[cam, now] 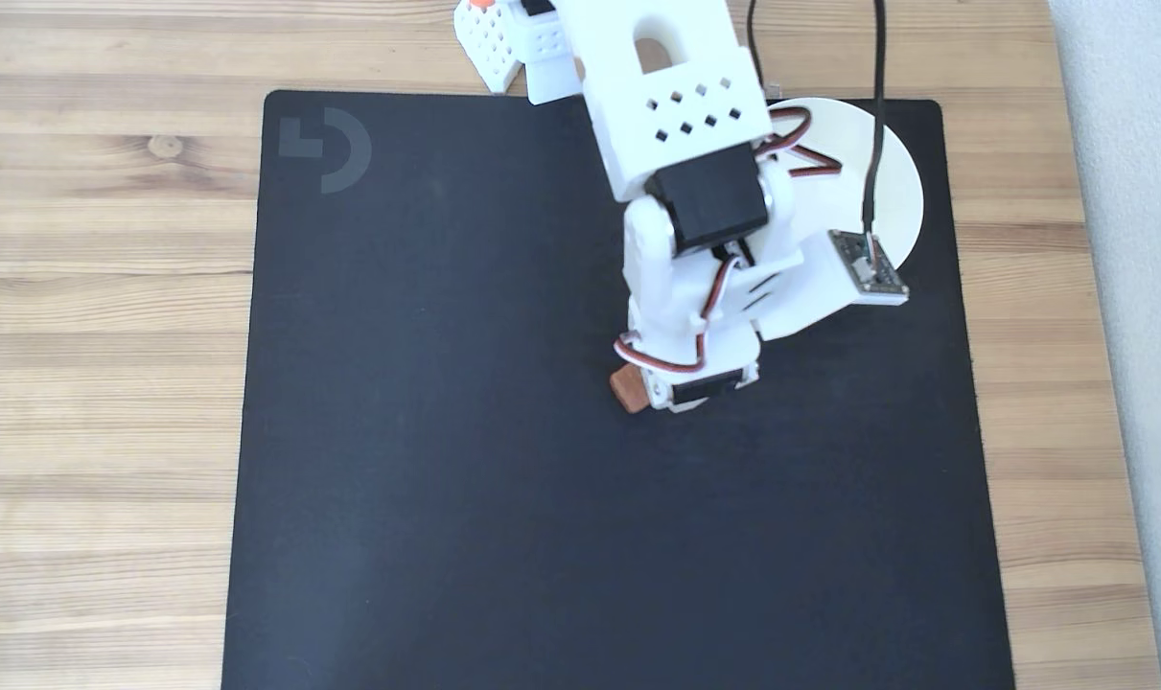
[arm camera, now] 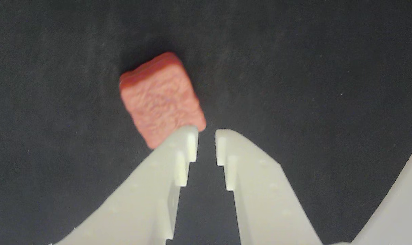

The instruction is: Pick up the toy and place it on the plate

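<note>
We see the wrist view soft and slightly blurred, grainy across the dark mat; the toy throws a faint shadow above itself. The fixed view is bright and even, daylight washing out the plate, wood grain beside the mat sharp.

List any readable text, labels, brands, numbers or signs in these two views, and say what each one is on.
No words or numbers can be read in either view.
One sign, no letters: a grey logo mark, a small square beside a half-ring, on the black mat's top-left corner in the fixed view.
The small circuit board on the arm: any markings are too small to read.
The toy: textured, no text.
</note>
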{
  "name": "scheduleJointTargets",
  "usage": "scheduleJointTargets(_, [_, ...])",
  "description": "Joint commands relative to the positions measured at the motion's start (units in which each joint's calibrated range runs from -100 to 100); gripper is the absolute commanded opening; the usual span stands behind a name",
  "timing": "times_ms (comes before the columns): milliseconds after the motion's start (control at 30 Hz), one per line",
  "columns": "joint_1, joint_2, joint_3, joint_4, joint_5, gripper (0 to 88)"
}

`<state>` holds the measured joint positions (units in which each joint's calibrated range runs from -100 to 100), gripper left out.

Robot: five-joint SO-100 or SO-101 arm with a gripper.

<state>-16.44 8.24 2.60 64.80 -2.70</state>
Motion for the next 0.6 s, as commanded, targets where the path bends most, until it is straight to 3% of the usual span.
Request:
scheduleJointTargets(0, [0.8,-0.2,-3.5,3.4,-0.1,2.6])
scheduleJointTargets(567, [0.7,-0.2,-3.5,4.6,0.0,3.9])
